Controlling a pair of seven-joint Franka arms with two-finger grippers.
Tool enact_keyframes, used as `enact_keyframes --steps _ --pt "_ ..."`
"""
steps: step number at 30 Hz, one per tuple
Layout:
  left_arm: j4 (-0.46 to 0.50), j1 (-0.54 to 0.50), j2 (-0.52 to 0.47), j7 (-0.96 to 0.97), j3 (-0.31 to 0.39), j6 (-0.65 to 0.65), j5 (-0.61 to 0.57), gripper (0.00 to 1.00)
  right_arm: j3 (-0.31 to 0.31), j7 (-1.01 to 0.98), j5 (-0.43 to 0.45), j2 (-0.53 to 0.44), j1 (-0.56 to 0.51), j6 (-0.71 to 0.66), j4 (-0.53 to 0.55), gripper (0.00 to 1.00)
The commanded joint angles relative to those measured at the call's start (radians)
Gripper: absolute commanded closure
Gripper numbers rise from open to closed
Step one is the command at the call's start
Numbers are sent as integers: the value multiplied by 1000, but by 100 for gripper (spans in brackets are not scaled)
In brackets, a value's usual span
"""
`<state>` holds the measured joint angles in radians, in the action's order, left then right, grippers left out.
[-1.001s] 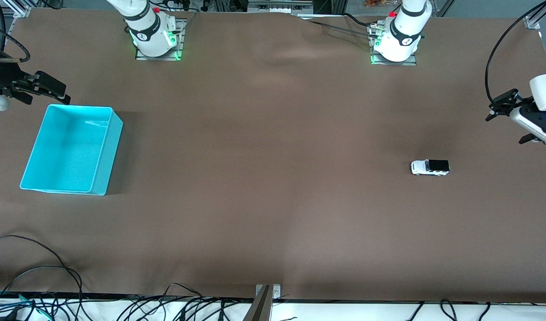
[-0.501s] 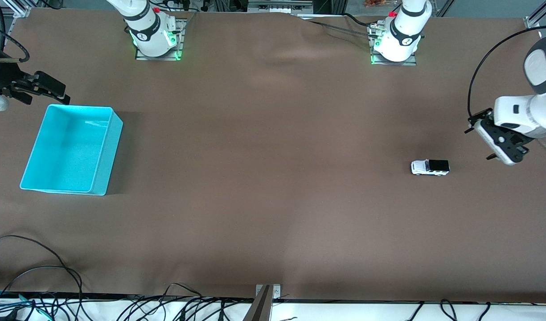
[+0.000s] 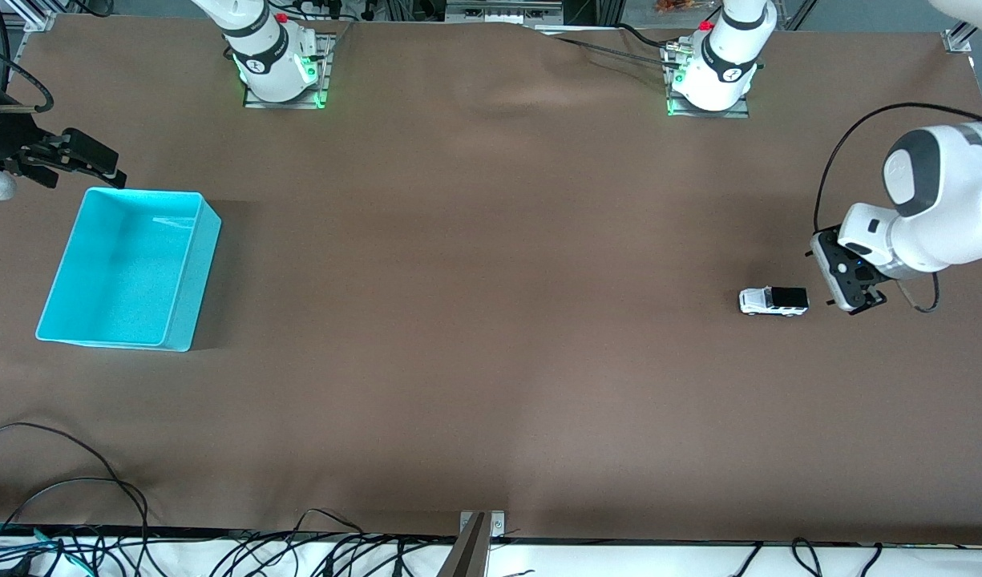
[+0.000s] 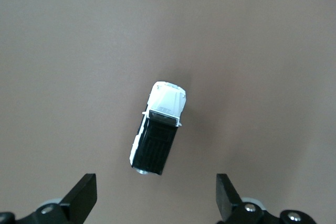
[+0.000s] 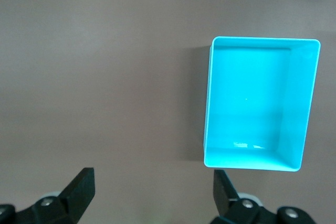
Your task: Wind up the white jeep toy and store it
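- The white toy jeep [image 3: 773, 301] stands on its wheels on the brown table [image 3: 491, 320], toward the left arm's end.
- It lies lengthwise along the table, with its white hood toward the right arm's end and its black roof toward the left arm's end.
- In the left wrist view the jeep [image 4: 158, 128] lies on bare table between the two fingertips [image 4: 83, 196], touching neither, its roof end the closer to them.
- The left pincer [image 3: 847, 280] hangs in the air just beside the jeep's roof end, over the table toward the left arm's end.
- Its fingers are spread wide apart and hold nothing.
- The turquoise bin [image 3: 130, 269] sits near the right arm's end of the table, well apart from the jeep, with nothing in it.
- The right pincer [image 3: 74, 156] waits in the air over the table's edge at the right arm's end, beside the bin's corner that is farther from the front camera.
- Its fingers are spread apart and hold nothing; its wrist view looks down on the bin [image 5: 260, 103].
- Loose black cables [image 3: 66, 489] lie along the table edge nearest the front camera.
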<state>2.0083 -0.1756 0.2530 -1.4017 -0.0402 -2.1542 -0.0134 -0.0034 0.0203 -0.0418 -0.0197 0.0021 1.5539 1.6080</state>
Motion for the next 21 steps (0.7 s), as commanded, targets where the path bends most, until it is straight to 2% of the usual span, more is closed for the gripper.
enact_keyframes --steps 1,9,21 --pt "-11 -13 72 -135 -1 -75 6 0 -3 -19 -18 9 -4 -9 -23 0" --pt "23 -27 141 -263 -1 -194 12 0 -3 -19 -18 9 -4 -9 -23 0" --pt "30 -48 178 -382 -6 -204 47 0 -3 -19 -18 9 -4 -9 -23 0"
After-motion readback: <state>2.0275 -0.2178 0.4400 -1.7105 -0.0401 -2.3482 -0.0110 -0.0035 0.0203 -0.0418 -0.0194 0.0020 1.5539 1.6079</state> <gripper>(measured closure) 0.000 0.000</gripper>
